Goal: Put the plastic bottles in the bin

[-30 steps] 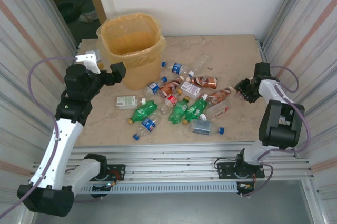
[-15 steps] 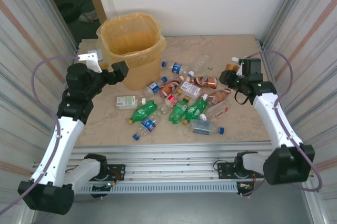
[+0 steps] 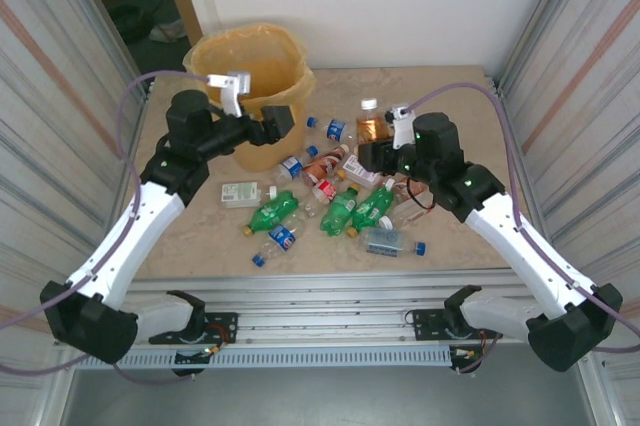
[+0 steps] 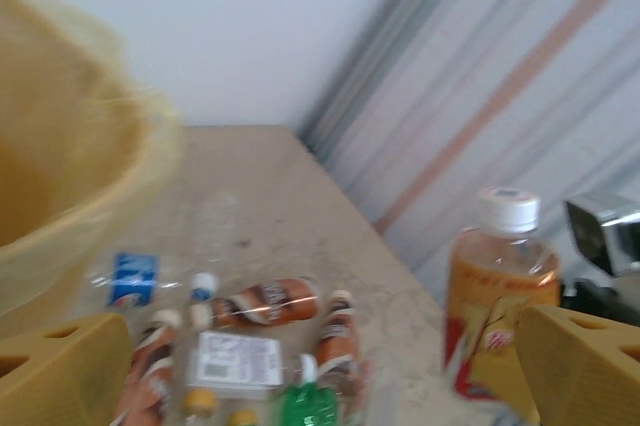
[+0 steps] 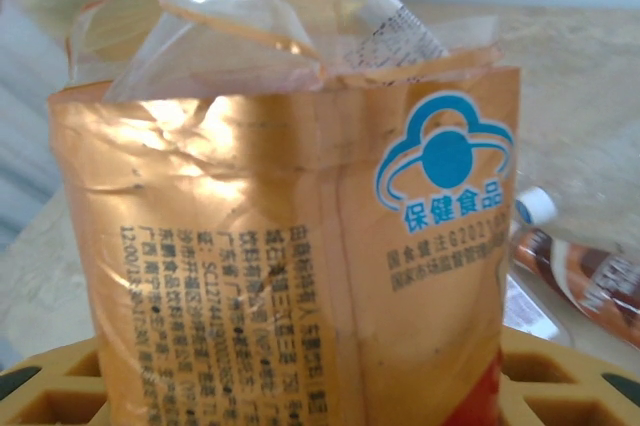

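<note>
Right tool (image 3: 373, 153) pinches an orange-labelled bottle (image 3: 371, 124), upright above the table (image 3: 455, 101), at 3 o'clock from the bin (image 3: 215, 46). Left tool (image 3: 268, 122) is spread and empty, at the bin's front. Remaining bottles (image 3: 340, 208) lie at the bin's 5 o'clock.

Top view: bright, even, diffuse light; bottles (image 3: 273, 211) cast faint, short shadows on the counter (image 3: 450, 96); focus sharp. Left wrist view: blurred throughout, bin (image 4: 60, 166) pale and washed. Right wrist view: orange bottle (image 5: 290, 276) sharp, glare on its creased label; background soft.
</note>
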Tool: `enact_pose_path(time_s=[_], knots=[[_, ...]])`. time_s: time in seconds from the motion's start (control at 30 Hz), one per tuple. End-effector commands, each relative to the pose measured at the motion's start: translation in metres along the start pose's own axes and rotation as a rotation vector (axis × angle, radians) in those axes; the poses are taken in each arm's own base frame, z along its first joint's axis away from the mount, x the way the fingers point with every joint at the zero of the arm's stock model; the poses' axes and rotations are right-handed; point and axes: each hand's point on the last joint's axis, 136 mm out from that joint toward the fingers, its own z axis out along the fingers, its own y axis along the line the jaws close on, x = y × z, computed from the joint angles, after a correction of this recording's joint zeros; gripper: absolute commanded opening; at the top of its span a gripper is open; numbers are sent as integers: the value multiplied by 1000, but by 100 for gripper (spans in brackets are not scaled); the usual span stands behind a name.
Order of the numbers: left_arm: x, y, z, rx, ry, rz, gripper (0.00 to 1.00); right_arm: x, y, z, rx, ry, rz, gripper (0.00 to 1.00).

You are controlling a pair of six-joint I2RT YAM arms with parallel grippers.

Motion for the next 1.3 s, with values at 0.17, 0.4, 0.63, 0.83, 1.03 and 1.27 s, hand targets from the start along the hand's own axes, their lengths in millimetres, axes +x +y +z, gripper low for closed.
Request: enact_pose_path(time_s=[0.17,0.4,0.63,0.83,1.03,1.27], knots=[[-12,-70,30,286,56,47,95,-27,42,3,-84,-85,-169,53],[-7,-80,49,353,91,16,81,-26,57,11,-113,-78,-208,53],[4,-80,60,366,126,0,69,-26,61,16,-126,-74,-212,53],[10,-84,65,393,151,-12,48,-28,59,18,-114,-80,-214,53],[12,-82,66,383,149,-10,19,-26,56,18,-97,-76,-215,59],[-2,-73,60,302,114,54,4,-24,48,14,-59,-78,-205,83]])
